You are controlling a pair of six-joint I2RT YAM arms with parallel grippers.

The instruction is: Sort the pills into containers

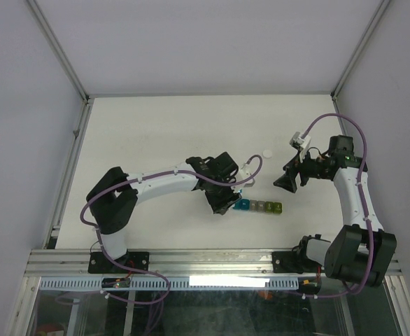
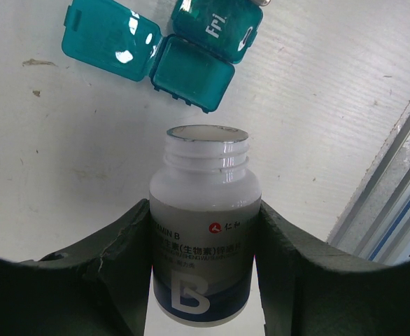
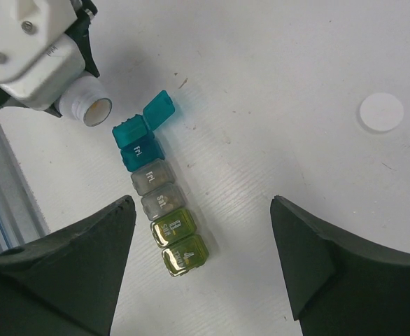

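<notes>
Walls (image 1: 191, 42) of pale grey enclose the white table (image 1: 156, 126) bearing the containers (image 1: 259, 207).

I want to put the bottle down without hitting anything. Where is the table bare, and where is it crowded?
Bare: the far half of the table beyond the white cap, and the wide patch left of the left arm. Crowded: around the containers, between the left gripper holding the bottle and the right gripper.

White table (image 1: 156, 133) w/ pale grey walls (image 1: 205, 42)
</notes>
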